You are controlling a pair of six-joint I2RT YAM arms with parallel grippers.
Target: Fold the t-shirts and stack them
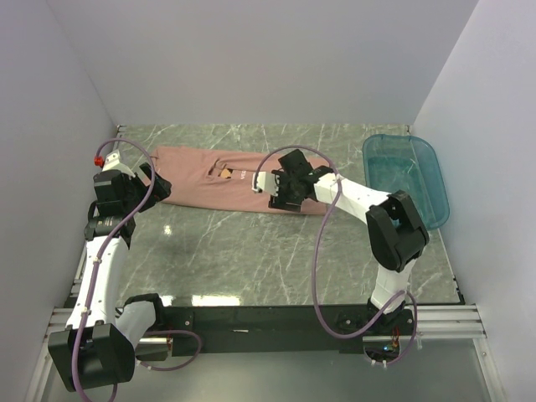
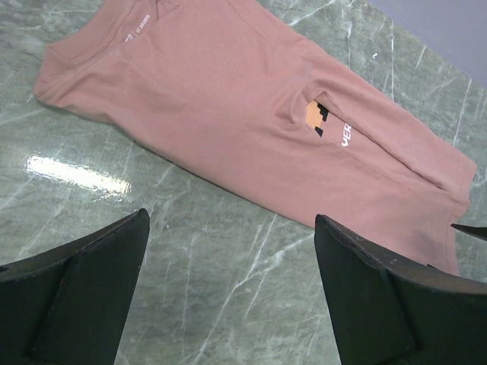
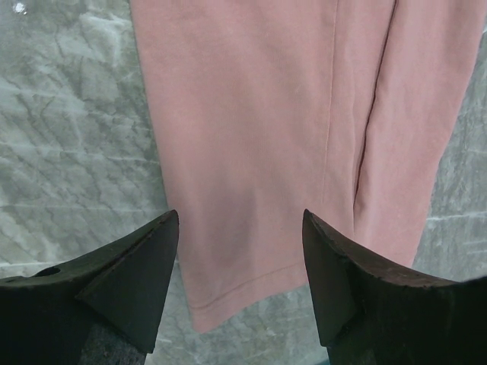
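The t-shirt (image 1: 219, 182) is judged light and limp, best pinched at its edges; left pincer (image 2: 230, 220) near its collar and right pincer (image 3: 237, 217) above its hem are held apart.

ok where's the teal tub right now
In the top view the teal tub sits in the far right corner of the table, a little to the right of the pink t-shirt.

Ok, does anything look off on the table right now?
Nothing spilled or damaged. The t-shirt lies as a long folded strip, slightly aslant; its flaps do not quite meet, so the print peeks through a gap. The left gripper and right gripper are open near its ends.
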